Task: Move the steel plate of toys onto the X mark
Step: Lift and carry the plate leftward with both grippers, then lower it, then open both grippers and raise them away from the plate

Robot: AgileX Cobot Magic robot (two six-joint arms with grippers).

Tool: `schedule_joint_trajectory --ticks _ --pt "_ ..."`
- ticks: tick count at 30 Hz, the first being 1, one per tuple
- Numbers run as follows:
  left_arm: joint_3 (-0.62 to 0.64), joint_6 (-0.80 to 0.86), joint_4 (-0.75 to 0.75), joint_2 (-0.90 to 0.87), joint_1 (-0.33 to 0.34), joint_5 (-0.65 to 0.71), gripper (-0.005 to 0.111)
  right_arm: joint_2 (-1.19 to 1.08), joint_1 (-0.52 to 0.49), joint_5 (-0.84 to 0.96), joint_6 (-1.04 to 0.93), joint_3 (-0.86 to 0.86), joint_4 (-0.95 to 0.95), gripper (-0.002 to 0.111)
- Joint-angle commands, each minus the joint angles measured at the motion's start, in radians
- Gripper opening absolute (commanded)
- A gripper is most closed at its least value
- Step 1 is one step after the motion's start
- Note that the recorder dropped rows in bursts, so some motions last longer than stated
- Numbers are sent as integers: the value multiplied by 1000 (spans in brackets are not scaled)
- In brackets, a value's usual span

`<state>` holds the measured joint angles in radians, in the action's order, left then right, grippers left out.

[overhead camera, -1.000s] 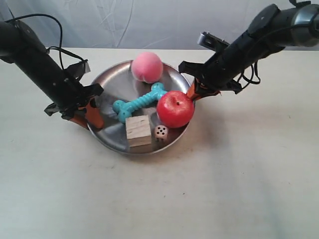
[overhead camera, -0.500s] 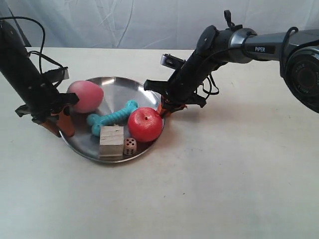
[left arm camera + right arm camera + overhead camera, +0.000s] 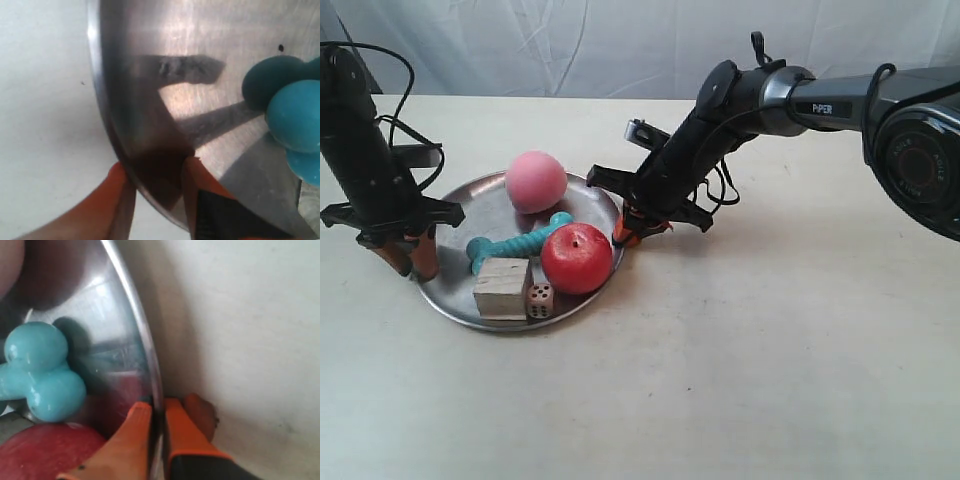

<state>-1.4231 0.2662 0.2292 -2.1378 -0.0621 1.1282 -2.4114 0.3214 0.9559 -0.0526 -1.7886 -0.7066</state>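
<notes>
The steel plate (image 3: 460, 205) sits at the left of the exterior view, holding a pink ball (image 3: 536, 181), red apple (image 3: 576, 258), teal dog-bone (image 3: 515, 243), wooden cube (image 3: 503, 288) and die (image 3: 540, 298). My left gripper (image 3: 412, 262) is partly open around the plate's rim (image 3: 112, 135), one orange finger inside and one outside. On the opposite rim (image 3: 150, 365) my right gripper (image 3: 625, 232) is shut, its fingers placed the same way. The left wrist view shows the dog-bone (image 3: 292, 117), and so does the right wrist view, where the dog-bone (image 3: 42, 372) lies beside the apple (image 3: 40, 457). No X mark is visible.
Beige tabletop (image 3: 770, 350) spreads to the right and front of the plate. A pale cloth backdrop (image 3: 570, 40) hangs behind the table. Cables trail from both arms.
Both arms have carried the plate toward the exterior view's left and slightly nearer. The pink ball has rolled to the plate's left side and back again; the other toys kept their places on the plate.
</notes>
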Motion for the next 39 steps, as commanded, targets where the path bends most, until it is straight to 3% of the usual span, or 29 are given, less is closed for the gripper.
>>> schedule_joint_trajectory --ticks 1,5,11,14,25,27,33,39 --pt "-6 28 152 9 -28 -21 40 -6 17 -2 2 -2 -52 -1" --pt "-6 28 150 9 -28 -27 45 -6 17 1 4 -2 -43 2" --pt "-16 28 148 9 -28 0 45 -2 17 7 6 -2 16 33" --pt "-31 28 148 9 -28 19 45 10 17 17 10 -2 58 40" --pt "-42 21 108 9 -28 21 45 51 17 10 53 -2 157 41" --pt "-42 21 91 9 -28 30 48 51 17 14 53 -2 157 41" --pt "-42 -5 81 9 -10 36 70 51 17 16 53 -2 159 41" --pt "-42 -51 31 9 13 36 68 55 17 19 118 -2 272 43"
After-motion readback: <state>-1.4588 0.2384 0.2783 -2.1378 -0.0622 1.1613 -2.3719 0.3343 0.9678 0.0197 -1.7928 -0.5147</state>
